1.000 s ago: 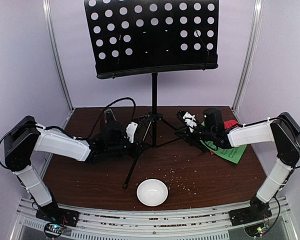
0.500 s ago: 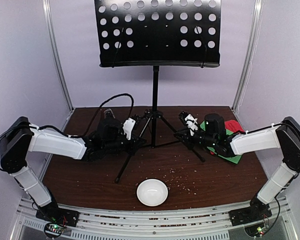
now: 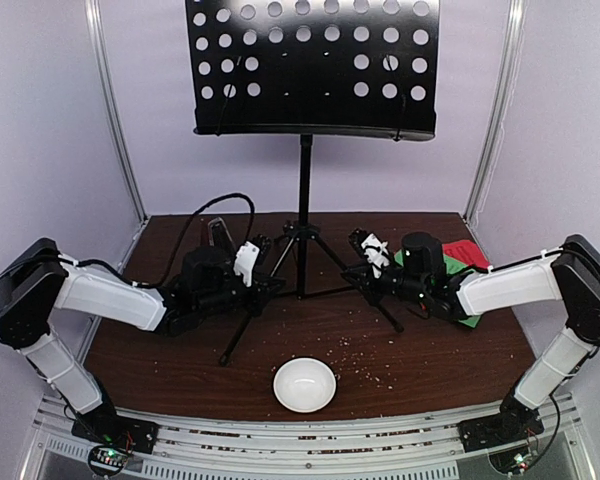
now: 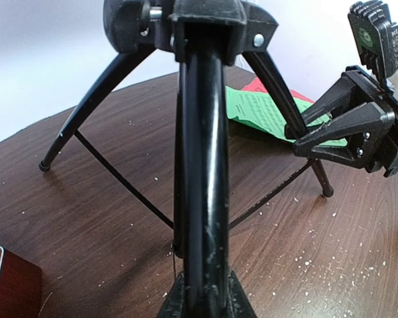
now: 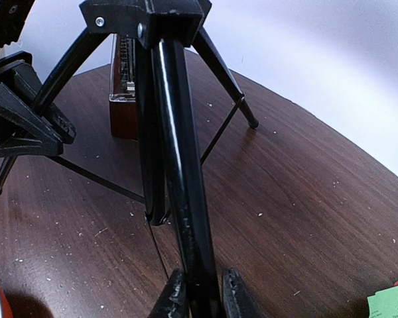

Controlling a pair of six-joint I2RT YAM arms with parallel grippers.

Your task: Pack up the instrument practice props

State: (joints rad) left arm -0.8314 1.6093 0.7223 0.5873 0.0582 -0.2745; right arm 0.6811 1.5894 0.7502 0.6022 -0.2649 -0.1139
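i've got the tall black music stand [image 3: 310, 60] upright at the middle back of the brown table [image 3: 180, 370], its perforated desk high above both arms and its tripod spread on the wood. my left gripper [image 4: 202, 295] is closed down on the front-left leg [image 4: 202, 165] of the tripod: in the left wrist view the black tube runs straight up from between the two fingers, which press on it from either side. my right gripper [image 5: 199, 295] has the front-right leg [image 5: 179, 165] the same way, jaws narrowed onto the tube with a finger [image 5: 169, 298] against each flank. each arm reaches in low from its own side, so the two grippers face each other across the centre pole. the red-brown metronome [image 3: 217, 232] stands on the table just behind the left gripper, left of the tripod. the green sheet [image 4: 265, 112] lies flat on the right side of the table, partly under the right arm, with the red sheet [image 3: 467, 250] poking out from beneath it at the far edge. a small white bowl [image 3: 304, 385] sits near the front edge, centred between the arm bases, with pale crumbs scattered over the wood around it.
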